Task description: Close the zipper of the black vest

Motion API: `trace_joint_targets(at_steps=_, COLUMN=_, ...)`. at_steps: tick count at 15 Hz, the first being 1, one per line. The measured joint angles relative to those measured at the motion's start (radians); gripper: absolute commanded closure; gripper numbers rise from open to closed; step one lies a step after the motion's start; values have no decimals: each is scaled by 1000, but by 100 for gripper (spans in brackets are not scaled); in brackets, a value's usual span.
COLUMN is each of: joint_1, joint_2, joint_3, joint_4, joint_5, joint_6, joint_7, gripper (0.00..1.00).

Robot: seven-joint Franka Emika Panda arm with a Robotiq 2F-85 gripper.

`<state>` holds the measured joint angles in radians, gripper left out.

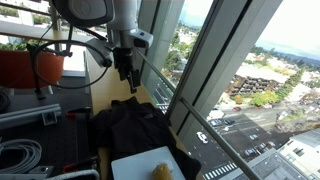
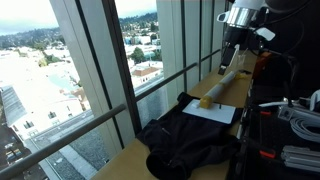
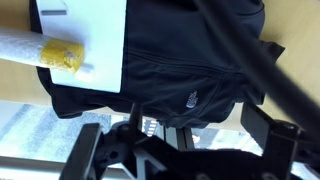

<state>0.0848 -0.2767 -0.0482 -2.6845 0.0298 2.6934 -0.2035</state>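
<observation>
the gripper (image 1: 126, 76) hangs in the air with nothing in it; in the wrist view its fingers (image 3: 88, 150) look spread apart, though they are dark against dark cloth, so that is a reading and not a certainty. the vest (image 1: 135, 125) lies crumpled on the wooden sill below the gripper, well apart from it in both exterior views, and fills most of the wrist view (image 3: 190, 70). a seam line runs down the cloth there, past a small white logo (image 3: 191, 97), and may be the zipper; the pull itself is too small or too hidden to find. the main risk, as i judge it: coming down without knowing where the pull sits would pinch loose fabric, and dragging that would bunch the whole vest along the sill without closing anything. the folds may also hide one side of the zip under the other, so the teeth would not meet. a thick black cable (image 3: 235, 45) crosses between camera and vest and could snag or block the view on descent. beyond the vest from the gripper lies a white sheet (image 2: 214, 112) with a yellow lump (image 2: 205, 101) on it, which a sliding vest could push. no containers are in sight, so none hold anything.
</observation>
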Motion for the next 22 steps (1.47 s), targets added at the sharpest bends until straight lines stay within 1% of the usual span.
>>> trace_joint_targets(at_steps=5, joint_1=-12, joint_2=-58, joint_3=-7, joint_4=-47, joint_5=0, joint_6=-9, joint_7=-9, gripper=0)
trace_joint_targets(at_steps=22, joint_1=-12, joint_2=-59, joint_3=-7, joint_4=-48, joint_5=0, joint_6=-9, joint_7=-9, gripper=0)
